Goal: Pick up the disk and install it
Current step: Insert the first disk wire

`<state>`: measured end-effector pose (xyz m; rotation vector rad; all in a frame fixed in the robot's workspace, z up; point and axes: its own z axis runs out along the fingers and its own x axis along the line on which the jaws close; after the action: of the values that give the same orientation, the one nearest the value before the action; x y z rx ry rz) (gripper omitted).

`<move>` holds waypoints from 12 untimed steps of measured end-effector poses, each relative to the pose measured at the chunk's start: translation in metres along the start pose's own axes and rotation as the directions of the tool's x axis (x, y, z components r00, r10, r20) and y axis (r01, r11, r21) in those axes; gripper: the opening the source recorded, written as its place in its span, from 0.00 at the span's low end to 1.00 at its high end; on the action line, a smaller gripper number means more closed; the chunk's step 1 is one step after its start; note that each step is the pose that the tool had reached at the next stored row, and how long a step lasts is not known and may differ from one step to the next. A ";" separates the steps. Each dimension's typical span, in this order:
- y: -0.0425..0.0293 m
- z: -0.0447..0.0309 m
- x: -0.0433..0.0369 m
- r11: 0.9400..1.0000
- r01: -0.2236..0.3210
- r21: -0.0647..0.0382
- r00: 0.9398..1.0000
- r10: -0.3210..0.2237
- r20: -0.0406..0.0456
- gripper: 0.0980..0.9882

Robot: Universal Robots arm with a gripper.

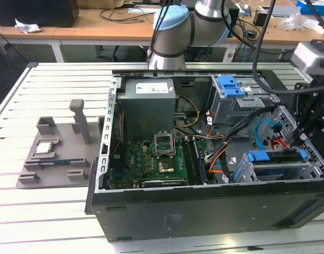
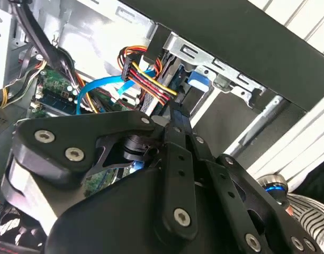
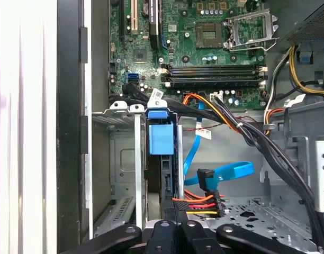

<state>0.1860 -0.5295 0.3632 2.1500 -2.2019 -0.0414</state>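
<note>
In the exterior view an open computer case [image 1: 204, 211] lies on a slatted metal table [image 1: 51, 211]. The robot arm [image 1: 172, 32] reaches over the case from the far side, and its black gripper [image 1: 310, 119] hangs above the drive cage [image 1: 281, 172] at the exterior view's right. The disk [image 1: 276, 157] sits in the top of this cage, with its blue carrier showing. Its long axis runs along the cage, roughly from the exterior view's left to its right. On the table beside the case stands a grey fixture [image 1: 59, 159] with a processor chip [image 1: 46, 147] on it.

In the second wrist view the gripper body [image 2: 167, 201] is close to the camera. Beyond it a bundle of red, yellow and black wires [image 2: 146, 79] goes to the end of the disk at the gripper's tip, with a blue part of the disk carrier [image 2: 196, 80] to the right of the wires in the metal cage. I cannot tell here if the fingers are parted or closed.

In the first wrist view the disk [image 3: 162, 140] stands edge-on in its slot, the blue tab facing the camera and the long axis pointing toward the motherboard [image 3: 204, 47]. The gripper links [image 3: 175, 235] are just beside its near end; whether they touch it I cannot tell.
</note>
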 end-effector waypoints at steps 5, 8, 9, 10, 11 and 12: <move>0.0012 -0.0171 -0.0024 1.000 0.000 0.000 1.000 0.000 0.000 0.01; 0.0014 -0.0211 -0.0025 1.000 0.000 0.000 1.000 0.000 0.000 0.01; 0.0014 -0.0214 -0.0025 1.000 0.000 0.000 1.000 0.000 0.000 0.01; 0.0014 -0.0214 -0.0025 1.000 0.000 0.000 1.000 0.000 0.000 0.01; 0.0014 -0.0215 -0.0026 1.000 0.000 0.000 1.000 0.000 0.000 0.01; 0.0015 -0.0216 -0.0025 1.000 0.000 0.000 1.000 0.000 0.000 0.01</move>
<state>0.1860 -0.5264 0.3848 2.1499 -2.2020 -0.0414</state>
